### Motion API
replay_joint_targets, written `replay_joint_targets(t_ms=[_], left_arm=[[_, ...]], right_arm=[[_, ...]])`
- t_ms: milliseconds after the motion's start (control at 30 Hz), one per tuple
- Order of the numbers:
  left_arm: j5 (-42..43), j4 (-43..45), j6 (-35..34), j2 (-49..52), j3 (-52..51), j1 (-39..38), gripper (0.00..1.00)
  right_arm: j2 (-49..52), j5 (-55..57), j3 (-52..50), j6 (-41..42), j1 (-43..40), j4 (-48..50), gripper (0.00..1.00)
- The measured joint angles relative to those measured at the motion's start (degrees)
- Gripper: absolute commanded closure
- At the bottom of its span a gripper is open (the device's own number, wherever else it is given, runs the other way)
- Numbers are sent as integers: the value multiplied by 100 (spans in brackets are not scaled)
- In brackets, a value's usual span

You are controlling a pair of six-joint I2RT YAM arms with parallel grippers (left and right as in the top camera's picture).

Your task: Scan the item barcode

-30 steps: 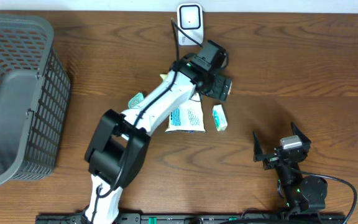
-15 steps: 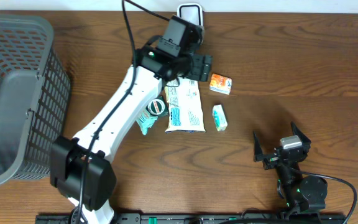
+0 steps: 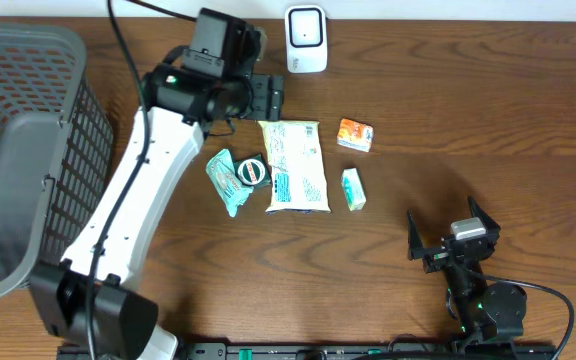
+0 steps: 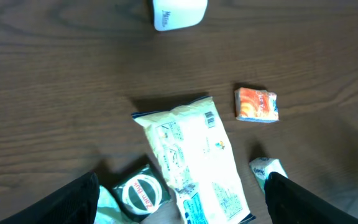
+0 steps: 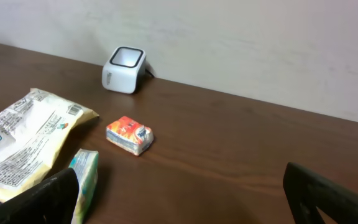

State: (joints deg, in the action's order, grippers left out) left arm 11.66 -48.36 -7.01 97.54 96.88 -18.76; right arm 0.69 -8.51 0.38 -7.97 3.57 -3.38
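A white barcode scanner [image 3: 306, 38] stands at the table's far edge; it also shows at the top of the left wrist view as the scanner [image 4: 179, 12]. Before it lie an orange pack [image 3: 355, 134], a white and blue bag [image 3: 296, 165], a small teal pack [image 3: 353, 189] and a teal pouch with a round tin [image 3: 238, 174]. My left gripper [image 3: 271, 97] hovers open and empty left of the scanner, above the bag's top end [image 4: 191, 155]. My right gripper [image 3: 453, 236] rests open and empty at the front right, facing the orange pack [image 5: 129, 135].
A large grey mesh basket [image 3: 28, 150] fills the left end of the table. The left arm [image 3: 138, 200] reaches diagonally from the front left toward the scanner. Bare wood lies between the items and the right gripper.
The left gripper has swung left and back from over the orange pack, which now lies uncovered on the table. The right arm has not moved.
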Motion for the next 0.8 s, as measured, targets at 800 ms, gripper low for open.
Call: replay_joint_targets(t_ms=[800], left_arm=[[-2,-616,127,-15,0,31,16]], right_arm=[[0,0,0,0,0,0,1]])
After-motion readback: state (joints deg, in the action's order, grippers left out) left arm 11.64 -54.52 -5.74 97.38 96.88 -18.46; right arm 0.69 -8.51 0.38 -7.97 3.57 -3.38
